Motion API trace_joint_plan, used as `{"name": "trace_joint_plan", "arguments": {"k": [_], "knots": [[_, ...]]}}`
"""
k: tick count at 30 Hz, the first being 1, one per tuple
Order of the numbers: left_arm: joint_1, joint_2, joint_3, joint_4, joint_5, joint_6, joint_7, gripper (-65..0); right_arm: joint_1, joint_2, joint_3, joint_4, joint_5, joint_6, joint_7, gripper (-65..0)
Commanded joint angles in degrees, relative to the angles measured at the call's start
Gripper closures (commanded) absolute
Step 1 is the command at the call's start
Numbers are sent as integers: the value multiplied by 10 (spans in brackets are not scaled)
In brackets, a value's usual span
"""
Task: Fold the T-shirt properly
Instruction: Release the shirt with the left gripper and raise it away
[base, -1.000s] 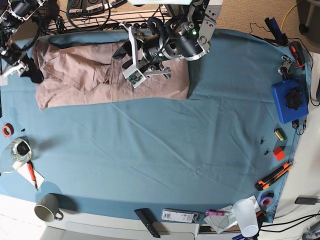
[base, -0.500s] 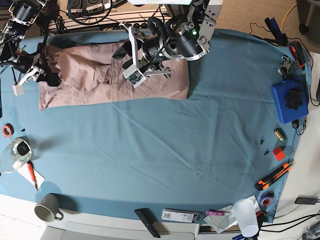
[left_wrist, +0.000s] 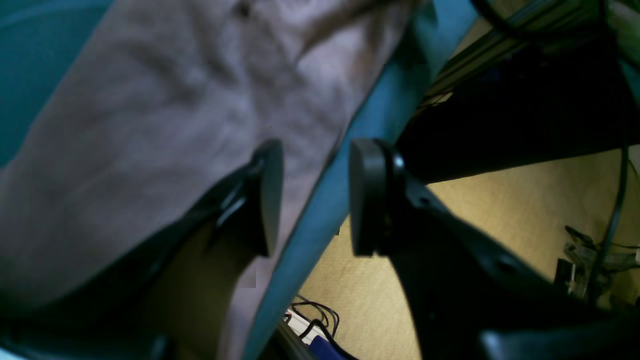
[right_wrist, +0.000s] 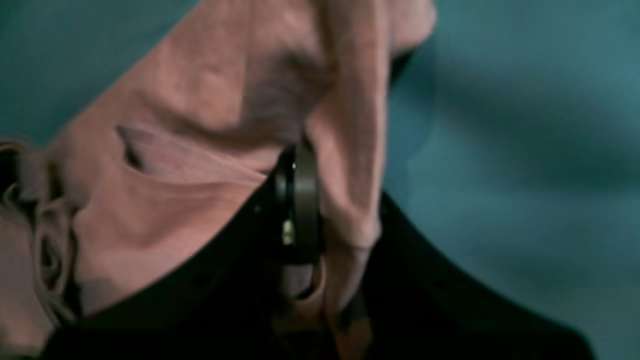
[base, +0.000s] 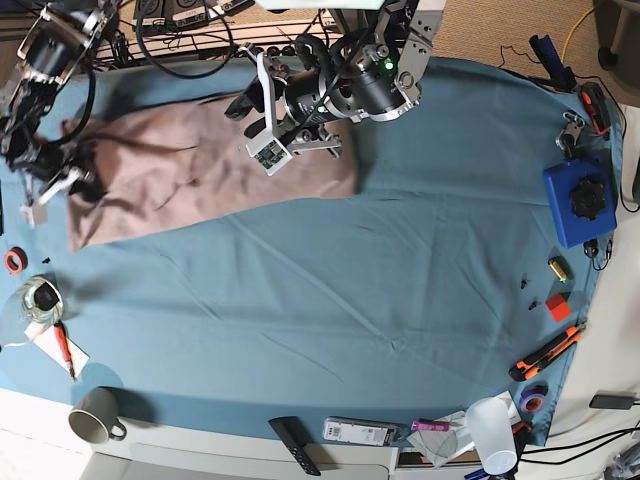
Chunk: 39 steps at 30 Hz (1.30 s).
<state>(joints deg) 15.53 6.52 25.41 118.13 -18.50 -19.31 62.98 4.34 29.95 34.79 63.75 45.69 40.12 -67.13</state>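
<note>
The mauve T-shirt (base: 200, 160) lies stretched along the far left of the teal table cloth (base: 350, 300). My right gripper (base: 72, 185) is at the shirt's left end. In the right wrist view it (right_wrist: 325, 210) is shut on a bunched fold of the T-shirt (right_wrist: 200, 150). My left gripper (base: 242, 103) hovers at the shirt's far edge. In the left wrist view it (left_wrist: 312, 197) is open, its jaws apart over the T-shirt (left_wrist: 150, 110) edge and the cloth's rim (left_wrist: 320, 210), holding nothing.
A grey mug (base: 97, 415), glass jar (base: 38, 300), pen and red tape ring (base: 13, 260) sit at the left front. A remote (base: 295, 445), clear cup (base: 493, 430), orange cutter (base: 548, 350) and blue box (base: 578, 200) line the front and right edges.
My right gripper has moved toward the front left with the shirt's end in it. The shirt has been dragged left, its right edge pulled in. The left arm has stayed put.
</note>
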Motion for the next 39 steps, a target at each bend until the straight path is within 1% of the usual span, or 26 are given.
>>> {"name": "trace_joint_plan", "arguments": {"k": [1, 4, 6, 8, 10, 11, 13, 15, 17, 20, 24, 27, 30, 32, 35, 36, 39], "knots": [[0, 11, 3, 11, -13, -2, -12, -210, 22, 29, 6, 10, -6, -1, 31, 0], [0, 11, 3, 12, -12, -2, -10, -210, 51, 52, 11, 10, -47, -1, 59, 0], [0, 11, 3, 15, -12, -2, -9, -209, 65, 66, 18, 10, -49, -1, 54, 0], [0, 11, 3, 23, 5, 4, -9, -208, 70, 78, 21, 11, -43, -1, 40, 0], [0, 11, 3, 35, 52, 29, -10, -208, 69, 85, 21, 11, -18, -1, 9, 0], [0, 10, 3, 41, 80, 43, -10, -208, 69, 85, 21, 12, -1, -1, -18, 0], [1, 10, 3, 51, 125, 66, -10, -208, 67, 84, 21, 17, 53, -1, -78, 0], [1, 9, 3, 55, 153, 79, -10, -208, 64, 83, 21, 24, 111, -1, -125, 0], [2, 9, 3, 56, 178, 96, -10, -208, 57, 83, 21, 40, 144, -1, -129, 0], [9, 9, 3, 61, 226, 130, -8, -208, 42, 82, 21, 80, 150, -1, -129, 0], [21, 7, 3, 93, 289, 176, 1, -208, 5, 67, 21, 170, 153, -1, -129, 0], [37, -10, 3, 128, 322, 204, 0, -208, -29, 49, 21, 243, 163, -1, -129, 0], [57, -26, 3, 165, 368, 230, -1, -208, -55, 27, 21, 297, 165, -1, -129, 0], [74, -36, 3, 169, 398, 244, -7, -208, -70, 12, 21, 325, 178, -1, -129, 0], [97, -52, 3, 169, 430, 250, -10, -208, -86, -10, 21, 360, 214, -1, -129, 0], [103, -56, 3, 169, 444, 260, -14, -208, -90, -17, 20, 371, 221, -1, -129, 0], [115, -57, 3, 169, 478, 265, -10, -208, -100, -33, 19, 402, 246, -1, -129, 0]]}}
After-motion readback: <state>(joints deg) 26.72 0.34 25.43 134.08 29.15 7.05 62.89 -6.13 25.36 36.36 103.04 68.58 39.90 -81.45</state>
